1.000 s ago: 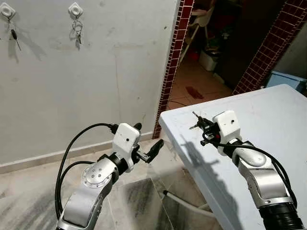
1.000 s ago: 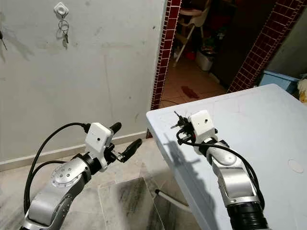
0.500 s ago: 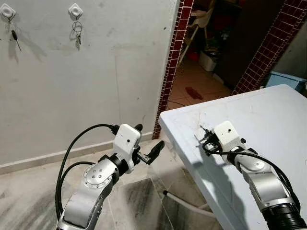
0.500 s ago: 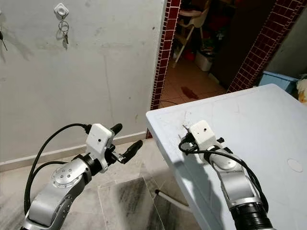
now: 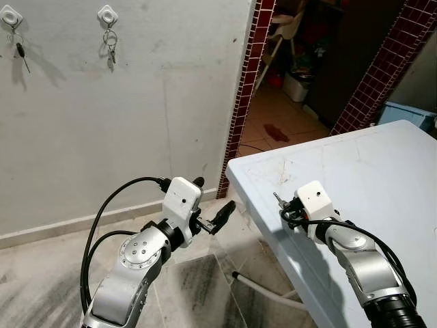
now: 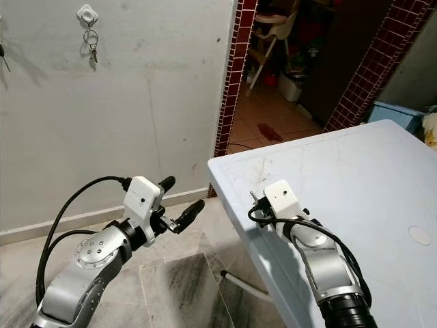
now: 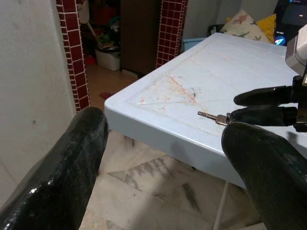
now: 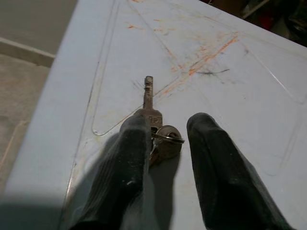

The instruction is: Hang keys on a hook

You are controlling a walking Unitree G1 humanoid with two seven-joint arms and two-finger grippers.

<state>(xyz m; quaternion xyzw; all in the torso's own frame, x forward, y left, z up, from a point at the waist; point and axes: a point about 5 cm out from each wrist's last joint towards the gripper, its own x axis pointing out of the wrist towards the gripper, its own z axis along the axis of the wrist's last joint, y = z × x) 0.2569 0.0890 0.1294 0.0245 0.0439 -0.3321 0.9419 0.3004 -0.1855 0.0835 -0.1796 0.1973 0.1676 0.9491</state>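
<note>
the keys [image 8: 156, 134] lie flat on the table [image 5: 382, 171] near its corner, long key pointing away from the right gripper [image 8: 165, 143], whose parted fingers straddle them. the left gripper [image 5: 217, 215] hangs open over the floor; wall hooks [image 5: 107, 14] sit well apart.

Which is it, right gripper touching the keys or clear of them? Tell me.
Touching. In the right wrist view, one finger of the right gripper overlaps the keys lying on the table; the other finger stands apart.

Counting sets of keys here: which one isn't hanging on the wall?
The keys lying on the white table, between the right gripper's open fingers; the others hang from wall hooks.
</note>
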